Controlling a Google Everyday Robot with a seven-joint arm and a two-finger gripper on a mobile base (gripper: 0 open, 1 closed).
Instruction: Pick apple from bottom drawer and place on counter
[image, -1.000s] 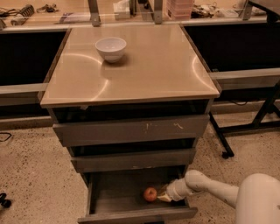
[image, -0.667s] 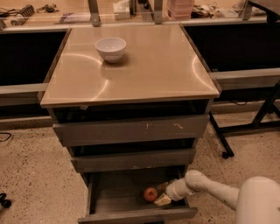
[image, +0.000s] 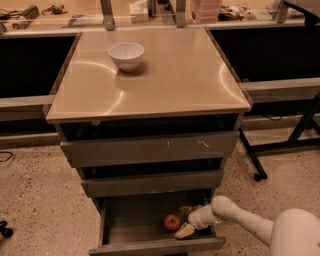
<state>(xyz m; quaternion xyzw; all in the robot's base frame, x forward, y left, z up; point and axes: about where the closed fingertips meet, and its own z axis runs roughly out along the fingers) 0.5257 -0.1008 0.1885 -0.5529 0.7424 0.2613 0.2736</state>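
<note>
The apple (image: 172, 222), small and red, lies on the floor of the open bottom drawer (image: 135, 225), right of its middle. My gripper (image: 184, 220) reaches into the drawer from the right on a white arm. It is open, with one pale finger (image: 184, 231) in front of the apple's right side and the other behind it. The fingertips are right beside the apple, not closed on it. The tan counter (image: 165, 75) tops the cabinet above.
A white bowl (image: 126, 55) stands on the counter at the back left. Two shallower grey drawers (image: 150, 147) stick out above the bottom one. A cluttered workbench (image: 75, 17) runs along the back. A black table leg (image: 252, 160) stands on the floor to the right.
My gripper has edged a little to the left, closer to the apple. The apple and the drawers have not moved.
</note>
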